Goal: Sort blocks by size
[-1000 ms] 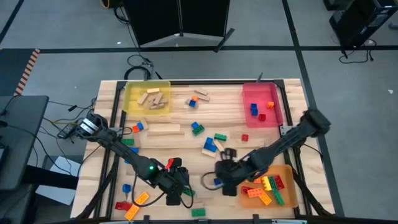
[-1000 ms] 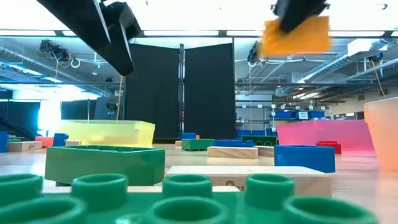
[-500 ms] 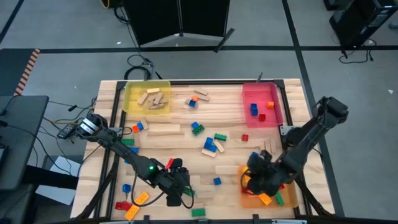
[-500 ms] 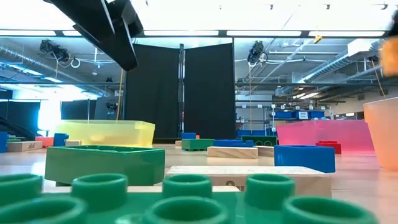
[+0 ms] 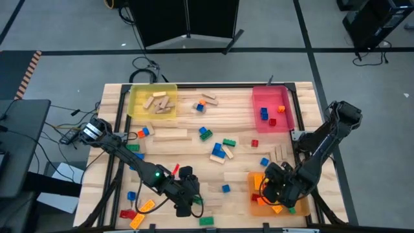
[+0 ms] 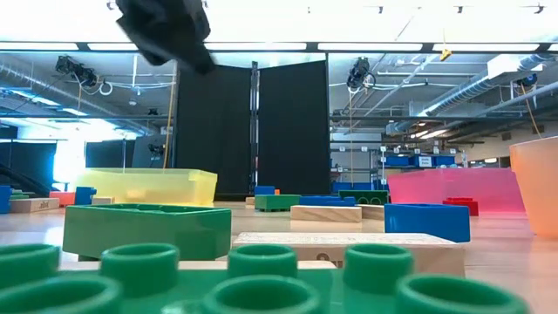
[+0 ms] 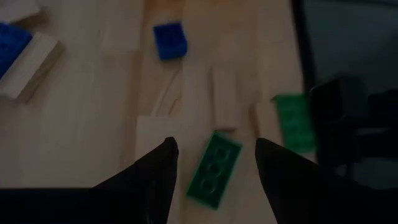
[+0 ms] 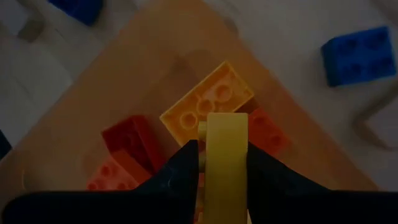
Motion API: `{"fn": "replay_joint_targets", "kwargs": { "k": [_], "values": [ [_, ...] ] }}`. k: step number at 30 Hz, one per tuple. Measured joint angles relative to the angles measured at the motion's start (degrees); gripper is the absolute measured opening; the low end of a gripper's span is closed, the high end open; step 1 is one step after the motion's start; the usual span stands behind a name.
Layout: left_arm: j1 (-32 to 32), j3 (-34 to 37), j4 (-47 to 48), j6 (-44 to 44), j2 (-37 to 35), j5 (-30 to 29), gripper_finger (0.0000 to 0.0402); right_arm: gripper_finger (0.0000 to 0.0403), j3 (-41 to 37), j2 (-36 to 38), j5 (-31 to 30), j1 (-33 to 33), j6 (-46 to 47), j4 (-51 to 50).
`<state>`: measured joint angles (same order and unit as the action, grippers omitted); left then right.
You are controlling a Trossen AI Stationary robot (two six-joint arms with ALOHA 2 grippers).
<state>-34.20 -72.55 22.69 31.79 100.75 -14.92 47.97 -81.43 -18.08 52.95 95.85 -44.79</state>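
Note:
My right gripper [image 5: 275, 189] is shut on a yellow-orange brick [image 8: 224, 149] above the orange tray [image 5: 254, 206] at the near right. Yellow [image 8: 208, 102], red [image 8: 130, 140] and orange bricks lie in that tray below it. My left gripper [image 7: 214, 143] hangs open above a green studded brick [image 7: 214, 171], which lies flat on the table near the front edge. Its fingers stand over either side of the brick without touching it. In the low view only the left gripper [image 6: 166, 35] shows, high above the table. My right gripper pinches the yellow-orange brick between its two fingers, on two opposite faces [image 8: 224, 134]. The fingers point steeply down. The brick is lifted clear and hangs over the bricks in the orange tray.
A yellow tray [image 5: 153, 101] with wooden blocks stands at the far left, and a pink tray [image 5: 272, 110] with blue and red bricks at the far right. Loose bricks and wooden blocks [image 5: 169, 134] are scattered over the middle. A blue brick [image 7: 169, 40] lies beyond my left gripper.
My right gripper has carried the yellow-orange brick from the near middle of the table toward the right edge and down over the orange tray, rolling its wrist on the way. It has stayed shut on the brick. My left gripper has tipped a little in place.

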Motion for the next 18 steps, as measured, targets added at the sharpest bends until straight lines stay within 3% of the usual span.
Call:
{"fn": "replay_joint_targets", "kwargs": {
  "k": [3, 12, 18],
  "values": [
    [0.0, 0.0, -3.79, 0.0, 0.0, 0.0, 0.0223, 0.0125, -0.67, 0.0, 1.58, -0.02, -0.64, 2.09],
    [0.21, 0.0, -6.75, -0.03, 0.0, -1.82, 0.0223, 0.025, -0.66, 1.31, 4.37, 0.41, -1.94, 3.15],
    [3.07, 0.0, -6.94, 3.98, 0.0, -1.96, 0.0223, 0.028, -0.64, 6.84, 4.81, 0.5, -1.99, 1.24]
  ]
}}
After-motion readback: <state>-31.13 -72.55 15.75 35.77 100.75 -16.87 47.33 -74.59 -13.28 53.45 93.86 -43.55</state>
